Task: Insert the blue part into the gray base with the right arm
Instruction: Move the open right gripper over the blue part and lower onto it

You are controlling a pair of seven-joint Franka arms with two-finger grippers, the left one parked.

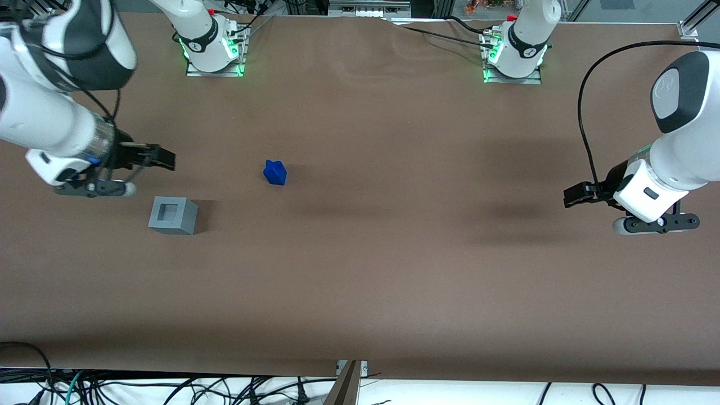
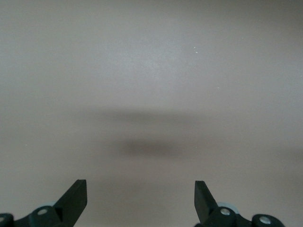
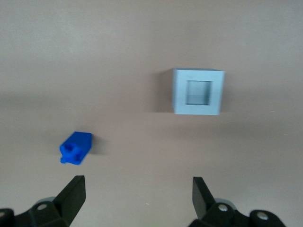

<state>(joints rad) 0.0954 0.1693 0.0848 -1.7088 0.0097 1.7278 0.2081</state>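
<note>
The blue part (image 1: 275,172) lies on the brown table, farther from the front camera than the gray base (image 1: 172,215) and a little toward the parked arm's end. The gray base stands with its square recess facing up. My right gripper (image 1: 163,159) hangs above the table, open and empty, farther from the front camera than the gray base and apart from both things. The right wrist view shows the blue part (image 3: 75,147) and the gray base (image 3: 198,91) on the table, with the open gripper (image 3: 138,188) clear of them.
The brown table (image 1: 394,253) spreads wide around both things. The two arm bases (image 1: 211,45) stand at the table's back edge. Cables hang below the table's front edge (image 1: 169,388).
</note>
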